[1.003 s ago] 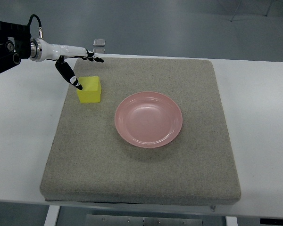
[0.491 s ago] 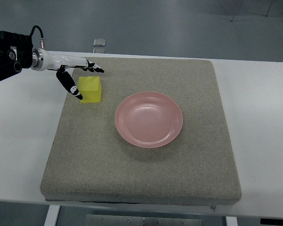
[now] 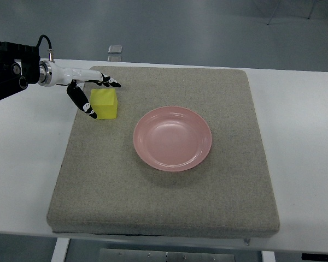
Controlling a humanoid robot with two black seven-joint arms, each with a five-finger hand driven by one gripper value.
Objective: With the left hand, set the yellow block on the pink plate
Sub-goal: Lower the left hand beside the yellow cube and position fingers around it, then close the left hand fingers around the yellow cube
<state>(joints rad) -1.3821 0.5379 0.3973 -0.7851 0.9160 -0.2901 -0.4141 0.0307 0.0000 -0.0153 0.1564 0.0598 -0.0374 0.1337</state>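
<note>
The left hand point(image 3: 93, 94) now sits lower and a little further right than a second ago, with its fingers spread wide around the yellow block point(image 3: 104, 103). The thumb hangs down at the block's left face, while the other fingers reach along its far top edge. It brackets the block but does not look closed on it; whether the thumb tip actually touches the side is hard to tell.

The block rests on the grey mat point(image 3: 164, 207), at its far left part, and seems to have barely shifted. The pink plate point(image 3: 172, 138) lies to its right, near the mat's middle, and holds nothing. So the grasp is probably just about to happen, with the lift and carry to the right yet to come. The right hand is not visible.
</note>
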